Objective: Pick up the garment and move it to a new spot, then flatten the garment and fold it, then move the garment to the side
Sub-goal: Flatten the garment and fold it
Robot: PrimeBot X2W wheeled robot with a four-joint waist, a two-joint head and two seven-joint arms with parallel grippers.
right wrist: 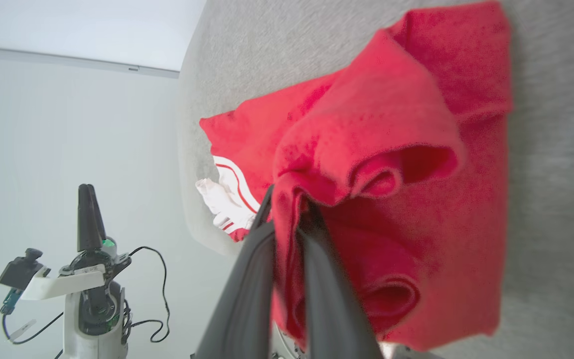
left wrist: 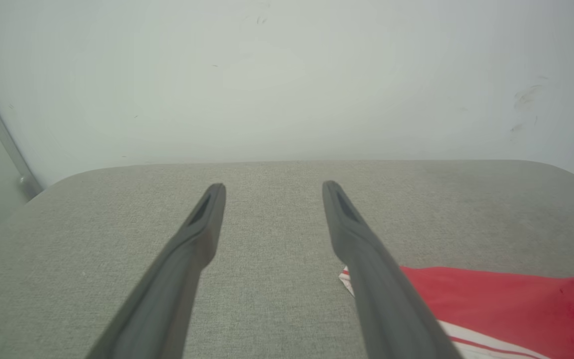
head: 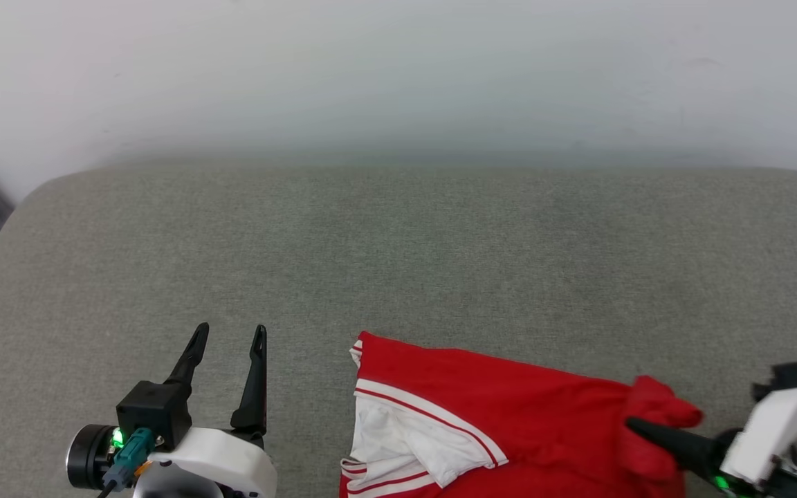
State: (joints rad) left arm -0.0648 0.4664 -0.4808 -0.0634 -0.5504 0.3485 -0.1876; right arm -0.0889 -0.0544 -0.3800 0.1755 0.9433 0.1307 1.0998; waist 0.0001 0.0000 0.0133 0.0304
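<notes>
risks first:
- right gripper (head: 637,425) has its fingers pinched together on a small bunched-up fold at the right-hand edge of the garment (head: 495,408). it is a narrow bite on soft red cloth. if the arm rises quickly, the fold may slide out, or one layer may come up while the rest drags.
- the garment lies partly folded at the near edge of the grey padded surface (head: 398,263), a white striped sleeve (head: 398,436) folded over its left part. from the right wrist view that sleeve sits right at the surface's edge; cannot tell how much hangs over. cloth hanging there could tug the whole shirt off during a one-sided lift.
- lifting from one corner alone would likely rope the shirt into a hanging bundle, making the flattening harder later.
- no lettering or number visible as it lies, so which face is up is unclear; a fold could end up inside out.

pose:
- right arm comes in low from the lower right, fingers pointing left across the surface, slanting down toward it, tips buried in the red fold.
- left gripper (head: 230,330) hovers over bare surface just left of the garment, apart from it, fingers spread wide and aimed toward the pale wall (head: 398,69), nothing between them.
</notes>
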